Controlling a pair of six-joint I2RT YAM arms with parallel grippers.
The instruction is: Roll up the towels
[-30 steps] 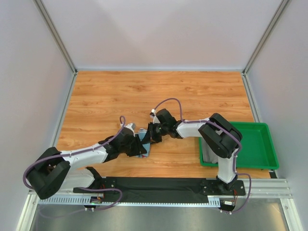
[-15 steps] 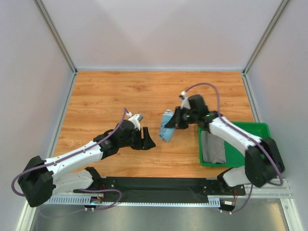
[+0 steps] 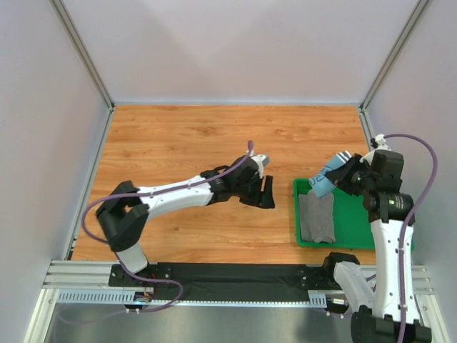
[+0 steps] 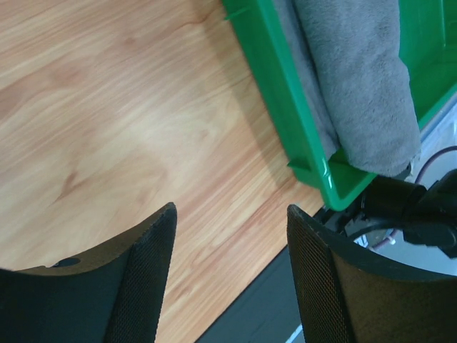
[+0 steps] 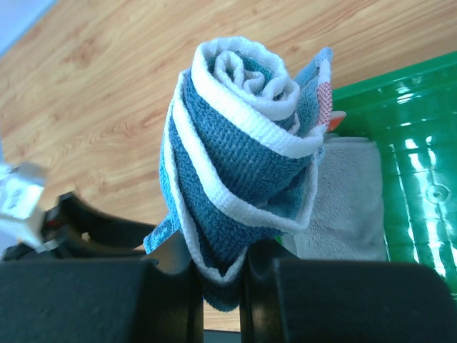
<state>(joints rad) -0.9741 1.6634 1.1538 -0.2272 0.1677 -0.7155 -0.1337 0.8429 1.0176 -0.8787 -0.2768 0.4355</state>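
1 blue towel point(image 5: 235, 164) gripped by right tool point(image 3: 345, 174) | 2 grey towels point(image 3: 316, 218) in tray point(image 3: 360, 223) | left tool point(image 3: 266, 192) released | wood tabletop point(image 3: 178, 143), grey walls point(image 3: 235, 50)

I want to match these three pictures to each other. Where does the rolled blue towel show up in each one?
Top external: the blue towel is right of middle, by the green tray's far left corner, in the right gripper.
Left wrist: not in it.
Right wrist: dead centre, rolled end towards the camera.
Shared landmark: the green tray holding two grey towels, in all three views.
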